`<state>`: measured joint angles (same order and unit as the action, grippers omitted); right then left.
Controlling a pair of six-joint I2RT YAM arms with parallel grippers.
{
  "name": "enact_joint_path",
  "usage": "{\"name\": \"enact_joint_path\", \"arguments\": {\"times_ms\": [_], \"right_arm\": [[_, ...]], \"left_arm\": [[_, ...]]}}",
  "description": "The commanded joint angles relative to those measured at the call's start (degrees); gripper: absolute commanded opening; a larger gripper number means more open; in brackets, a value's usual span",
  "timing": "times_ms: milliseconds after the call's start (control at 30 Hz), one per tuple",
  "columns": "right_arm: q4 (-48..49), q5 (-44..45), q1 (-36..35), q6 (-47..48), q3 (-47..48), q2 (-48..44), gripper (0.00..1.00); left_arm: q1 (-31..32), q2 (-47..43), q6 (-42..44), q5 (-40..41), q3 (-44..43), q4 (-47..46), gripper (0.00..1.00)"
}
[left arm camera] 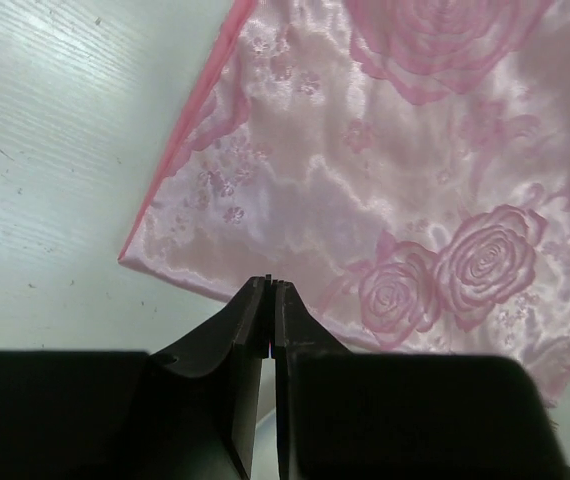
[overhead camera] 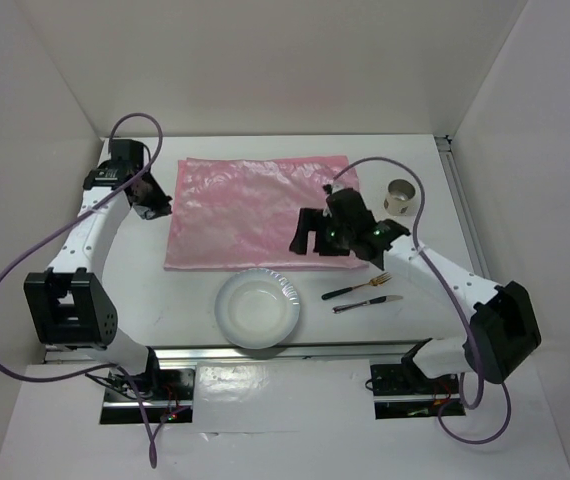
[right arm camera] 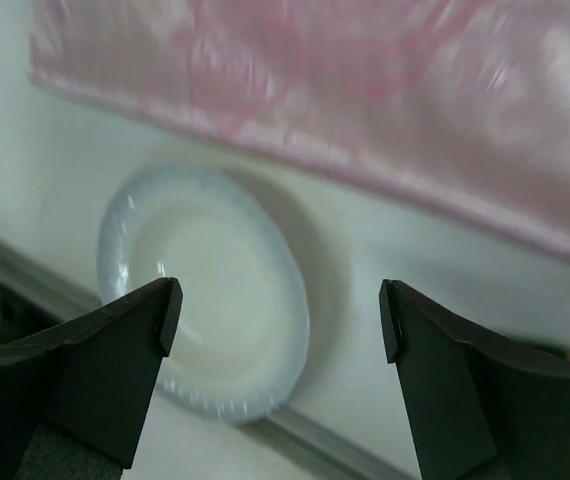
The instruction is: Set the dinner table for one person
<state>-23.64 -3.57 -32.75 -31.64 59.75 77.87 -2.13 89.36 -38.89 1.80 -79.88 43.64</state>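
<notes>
While the pink cloth lies spread flat across the middle of the counter, both arms reach in from the near edge. At the left, the left pincer sits just beside the cloth's left edge; its jaws are all but closed, tips nearly meeting, with nothing between them. Toward the right, the right pincer hangs over the cloth's near right corner with its jaws spread wide and empty. Its wrist view is blurred. A white plate rests on the counter just beside the cloth's near edge. Right of the plate, a fork and a knife lie side by side, the fork farther and the knife nearer. A cup stands at the far right, apart from the cloth.
</notes>
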Motion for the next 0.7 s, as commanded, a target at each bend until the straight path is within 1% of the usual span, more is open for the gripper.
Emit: {"name": "enact_joint_path", "arguments": {"times_ms": [0, 67, 133, 167, 200, 233, 333, 500, 567, 667], "right_arm": [[-4.1, -5.0, -5.0, -2.5, -7.2, -2.2, 0.93], [-1.0, -7.3, -6.4, -4.2, -10.2, -4.4, 0.93], [1.0, -9.2, -7.4, -4.9, -13.2, -4.4, 0.93], [3.2, -12.5, -8.2, -4.3, -13.3, -3.7, 0.94], [3.9, -13.2, -8.7, -3.8, -13.9, -2.9, 0.96], [4.0, -13.2, -10.5, -3.3, -13.9, -1.9, 0.98], [6.6, -12.7, -12.9, -2.7, -13.9, 1.2, 0.98], [10.9, -12.7, -13.4, -2.7, -14.4, 4.7, 0.98], [11.7, -12.2, -13.4, -3.4, -14.4, 5.6, 0.93], [13.2, -11.6, -13.4, -3.4, -14.4, 6.9, 0.90]], "left_arm": [[0.2, -3.1, 2.3, -2.1, -3.0, 1.4, 0.21], [0.2, -4.6, 2.9, -2.1, -3.6, 1.9, 0.21], [0.2, -4.6, 2.9, -2.6, -3.6, 1.9, 0.21], [0.2, -5.2, 2.9, -2.6, -3.6, 1.9, 0.21], [0.2, -5.2, 2.9, -3.1, -3.6, 1.9, 0.21], [0.2, -5.2, 2.9, -3.1, -3.1, 1.9, 0.21], [0.2, -5.2, 2.9, -3.7, -2.5, 1.9, 0.21], [0.2, -5.2, 2.9, -4.3, -1.9, 1.9, 0.21], [0.7, -5.2, 2.9, -4.3, -1.9, 1.9, 0.21], [0.7, -5.2, 2.9, -4.3, -1.9, 1.9, 0.21]]}}
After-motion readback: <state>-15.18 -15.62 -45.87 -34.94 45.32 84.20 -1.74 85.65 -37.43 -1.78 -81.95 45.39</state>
